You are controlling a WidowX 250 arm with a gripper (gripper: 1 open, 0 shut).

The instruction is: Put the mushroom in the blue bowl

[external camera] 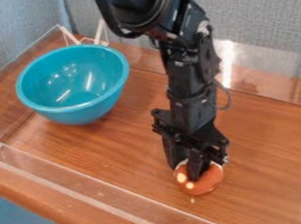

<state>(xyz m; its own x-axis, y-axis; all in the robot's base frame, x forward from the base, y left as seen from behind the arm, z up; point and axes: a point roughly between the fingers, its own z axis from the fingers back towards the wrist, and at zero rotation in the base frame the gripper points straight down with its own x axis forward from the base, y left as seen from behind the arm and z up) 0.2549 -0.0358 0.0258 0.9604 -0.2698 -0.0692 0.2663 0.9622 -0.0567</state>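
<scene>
The mushroom (201,183), reddish-orange cap with a bit of cream showing, rests on the wooden table near the front right. My gripper (195,172) points straight down onto it. Its black fingers (180,166) are drawn in against the mushroom's sides and cover its top. The blue bowl (71,84), large and glossy teal, stands empty at the back left, well away from the gripper.
The wooden table (102,139) has a clear plastic rail along its front edge (66,182) and clear walls at the back. A grey partition rises behind the bowl. The black arm (174,42) rises from the gripper toward the top.
</scene>
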